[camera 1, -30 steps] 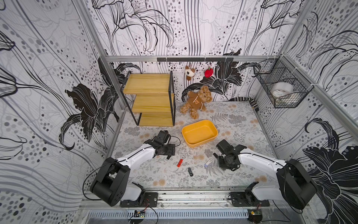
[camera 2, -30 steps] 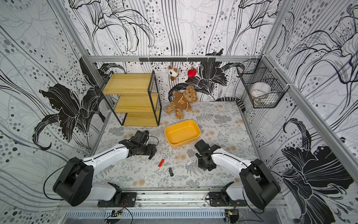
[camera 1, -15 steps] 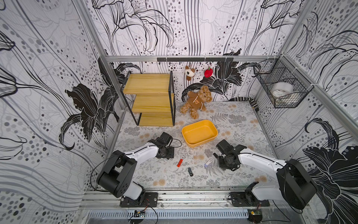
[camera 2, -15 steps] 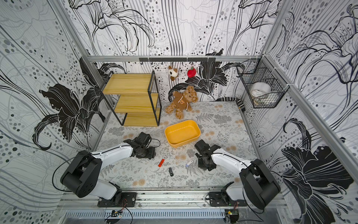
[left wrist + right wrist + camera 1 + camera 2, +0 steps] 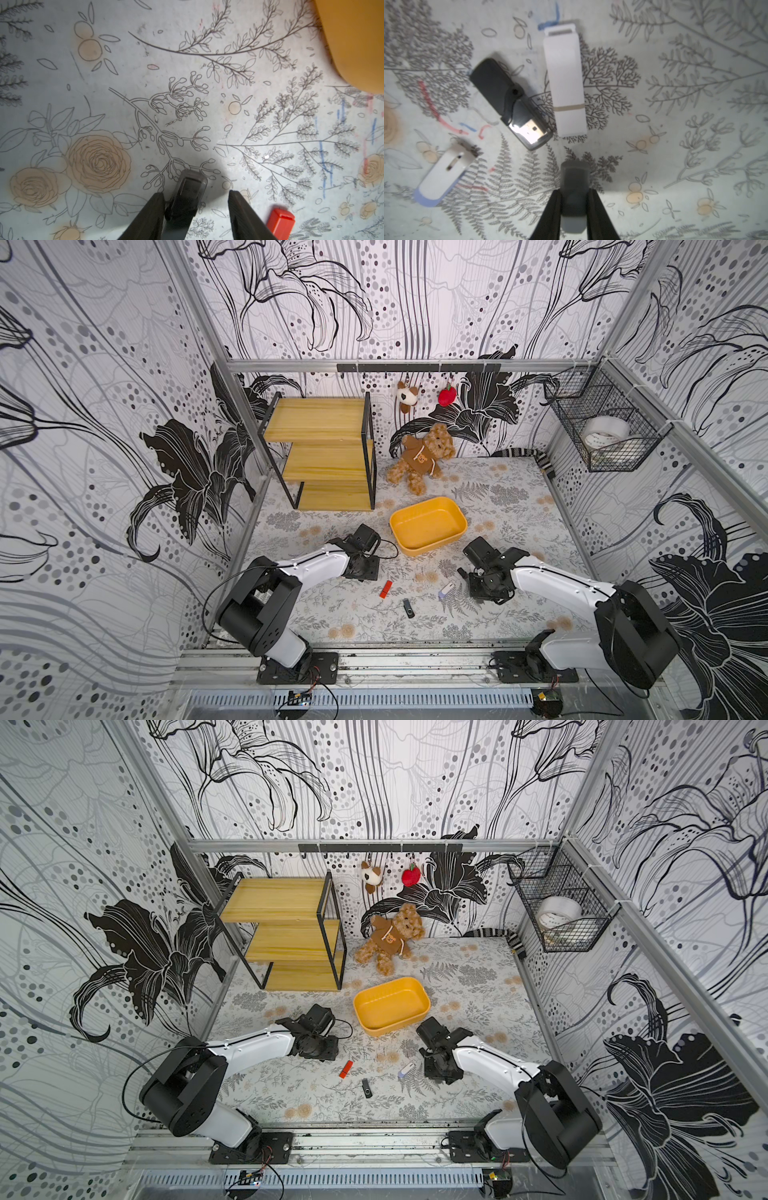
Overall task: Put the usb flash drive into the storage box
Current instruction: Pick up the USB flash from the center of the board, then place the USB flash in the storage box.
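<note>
The yellow-orange storage box stands mid-mat, and its corner shows in the left wrist view. My left gripper hangs low, its jaws open around a dark usb flash drive. That drive leans on one finger, with a gap to the other. My right gripper is shut on a grey flash drive. Both of these drives are hidden in both top views.
A red drive, a black drive and a white-blue drive lie on the mat. Another black drive and a white one lie by the right gripper. At the back stand a wooden shelf and a teddy bear.
My left gripper has come a little toward the front of the mat, and its jaws have narrowed. The right arm has not moved.
</note>
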Motion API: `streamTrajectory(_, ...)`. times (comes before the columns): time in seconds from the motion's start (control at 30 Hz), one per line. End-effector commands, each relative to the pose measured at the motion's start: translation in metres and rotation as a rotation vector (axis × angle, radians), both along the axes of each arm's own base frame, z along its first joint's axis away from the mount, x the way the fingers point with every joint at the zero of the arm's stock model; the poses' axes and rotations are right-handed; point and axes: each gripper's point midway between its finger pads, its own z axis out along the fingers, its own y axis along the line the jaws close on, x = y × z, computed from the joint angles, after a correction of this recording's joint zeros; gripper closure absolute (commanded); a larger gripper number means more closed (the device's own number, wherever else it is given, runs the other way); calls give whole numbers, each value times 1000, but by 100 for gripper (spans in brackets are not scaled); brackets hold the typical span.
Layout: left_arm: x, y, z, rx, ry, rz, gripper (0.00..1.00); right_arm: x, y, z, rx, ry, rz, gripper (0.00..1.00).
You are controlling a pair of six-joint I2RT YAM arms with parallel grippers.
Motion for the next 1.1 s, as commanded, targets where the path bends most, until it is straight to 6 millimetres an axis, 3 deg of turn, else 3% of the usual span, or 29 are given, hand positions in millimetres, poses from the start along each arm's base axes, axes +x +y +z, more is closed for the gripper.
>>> streamTrajectory(0.0, -15, 10, -16, 75, 73, 3, 48, 1, -2, 11, -16, -16, 7, 100)
streamTrajectory(0.37, -23, 8, -23, 113, 105, -8, 62, 11, 1, 26, -15, -49, 13, 100)
streamTrajectory(0.5, -24, 8, -23, 119, 108, -11, 65, 23, 8, 33, -14, -73, 25, 100)
streamTrajectory(0.77, -27, 8, -27, 127, 128, -11, 73, 75, 31, 73, 10, -179, 64, 100)
streamTrajectory(1.07, -31, 11, -35, 166, 148, -12, 83, 157, 38, 108, 32, -255, 93, 100)
